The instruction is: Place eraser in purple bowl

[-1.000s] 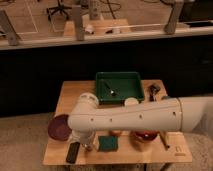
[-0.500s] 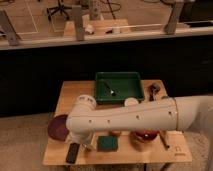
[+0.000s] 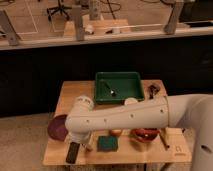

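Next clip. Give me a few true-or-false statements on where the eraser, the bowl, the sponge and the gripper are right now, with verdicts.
1. The eraser lies inside the purple bowl. False: it lies on the table, outside the bowl and nearer the front edge.
2. The gripper is low over the table's front-left part, close beside the eraser. True.
3. The teal sponge sits in the green tray. False: it lies on the table near the front edge, right of the eraser.
4. The green tray stands at the back of the table. True.
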`<state>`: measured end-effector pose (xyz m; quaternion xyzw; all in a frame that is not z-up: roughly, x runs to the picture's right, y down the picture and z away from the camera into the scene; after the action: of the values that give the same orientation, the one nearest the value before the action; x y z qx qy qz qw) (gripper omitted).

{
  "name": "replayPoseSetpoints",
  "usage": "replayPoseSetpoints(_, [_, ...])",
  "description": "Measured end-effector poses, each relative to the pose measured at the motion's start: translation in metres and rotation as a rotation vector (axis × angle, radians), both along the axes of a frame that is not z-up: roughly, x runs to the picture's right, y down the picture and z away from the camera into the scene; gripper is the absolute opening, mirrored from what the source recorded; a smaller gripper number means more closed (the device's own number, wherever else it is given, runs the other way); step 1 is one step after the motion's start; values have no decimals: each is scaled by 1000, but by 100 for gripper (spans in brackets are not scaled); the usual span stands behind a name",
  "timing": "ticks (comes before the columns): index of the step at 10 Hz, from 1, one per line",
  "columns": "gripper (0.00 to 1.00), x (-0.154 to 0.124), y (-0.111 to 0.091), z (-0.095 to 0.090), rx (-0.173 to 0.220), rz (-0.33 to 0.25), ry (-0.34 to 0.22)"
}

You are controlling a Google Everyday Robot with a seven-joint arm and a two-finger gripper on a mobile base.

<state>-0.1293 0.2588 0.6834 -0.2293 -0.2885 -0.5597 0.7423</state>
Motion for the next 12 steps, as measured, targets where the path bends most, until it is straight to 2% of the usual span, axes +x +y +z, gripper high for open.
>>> replayPoseSetpoints(5, [80,-8,7,11,-9,-2,5])
replayPoseSetpoints(12, [80,-14,35,18,-43,28,9])
